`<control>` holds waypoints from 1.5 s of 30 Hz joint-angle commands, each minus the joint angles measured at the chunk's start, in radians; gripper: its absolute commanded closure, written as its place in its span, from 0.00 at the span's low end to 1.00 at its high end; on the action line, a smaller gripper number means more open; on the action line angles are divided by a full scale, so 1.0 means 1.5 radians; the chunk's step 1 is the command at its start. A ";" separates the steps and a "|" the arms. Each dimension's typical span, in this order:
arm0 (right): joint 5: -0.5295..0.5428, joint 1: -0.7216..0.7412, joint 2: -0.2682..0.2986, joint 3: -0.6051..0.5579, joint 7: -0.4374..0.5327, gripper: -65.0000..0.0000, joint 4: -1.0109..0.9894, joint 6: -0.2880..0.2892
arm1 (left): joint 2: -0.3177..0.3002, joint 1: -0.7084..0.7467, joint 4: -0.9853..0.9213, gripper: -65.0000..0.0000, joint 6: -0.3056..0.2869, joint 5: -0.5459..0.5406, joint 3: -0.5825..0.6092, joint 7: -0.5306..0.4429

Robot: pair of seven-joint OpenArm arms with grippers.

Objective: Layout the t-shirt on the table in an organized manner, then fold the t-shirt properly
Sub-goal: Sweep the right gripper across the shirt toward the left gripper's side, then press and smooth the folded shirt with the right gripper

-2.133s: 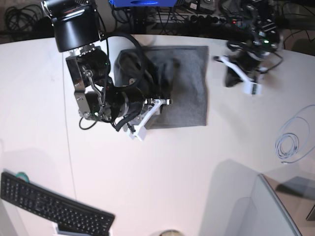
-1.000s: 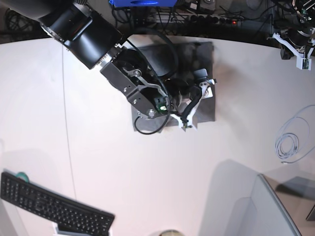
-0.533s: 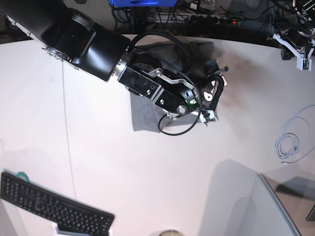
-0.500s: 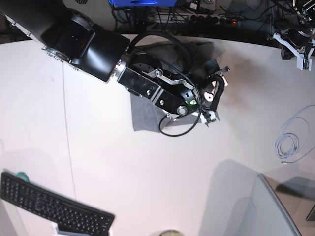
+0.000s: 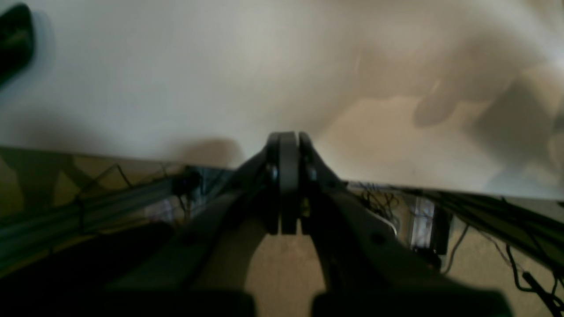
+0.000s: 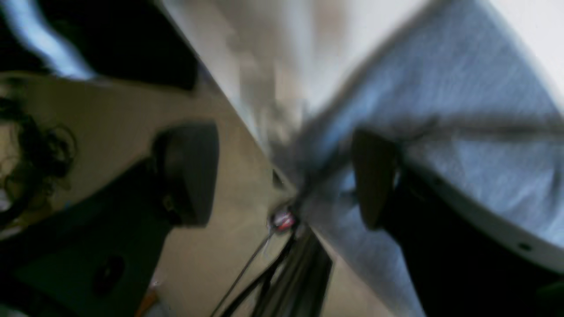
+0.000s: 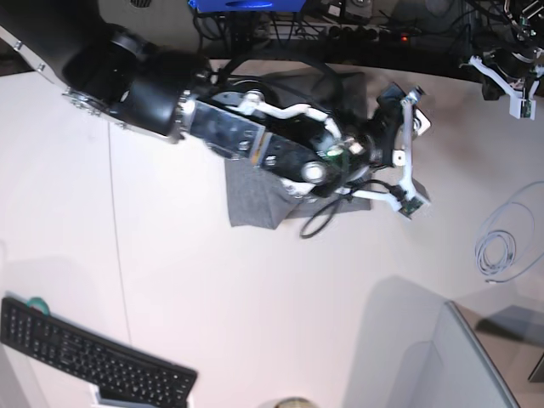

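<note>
The grey t-shirt lies only partly folded at the back middle of the white table, mostly hidden under my right arm. That arm reaches across it from the left. My right gripper hangs just past the shirt's right edge, its dark fingers spread open and nothing held. The blurred right wrist view shows the same gripper wide open, with the t-shirt running under one finger and the table's back edge between the jaws. My left gripper is at the far right back corner; its pads are pressed together, empty.
A black keyboard sits at the front left. A coiled pale cable lies at the right edge. A grey slab fills the front right corner. Cables and a power strip run behind the table. A thin seam crosses the left side.
My right arm has swung further right across the shirt, carrying its open gripper from above the shirt's left part to beyond the shirt's edge. The left gripper has moved further toward the back right.
</note>
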 commanded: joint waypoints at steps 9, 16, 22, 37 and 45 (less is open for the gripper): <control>-0.006 -0.148 0.160 0.326 0.036 1.00 0.136 -0.034 | -0.015 0.002 0.008 1.00 0.000 -0.013 -0.068 -0.014; -0.007 -0.191 0.185 0.328 0.109 1.00 -0.003 0.038 | -0.016 -0.010 0.008 1.00 0.000 -0.013 -0.069 -0.014; -0.007 -0.188 0.185 0.253 0.157 1.00 -0.085 0.041 | -0.016 -0.010 0.008 1.00 0.000 -0.013 -0.070 -0.014; -0.008 -0.142 0.104 0.219 0.154 1.00 -0.126 0.041 | -0.014 -0.009 0.008 1.00 0.000 -0.013 -0.067 -0.014; -0.008 -0.105 0.061 0.219 0.143 1.00 -0.158 0.041 | -0.014 -0.010 0.008 1.00 0.000 -0.013 -0.066 -0.014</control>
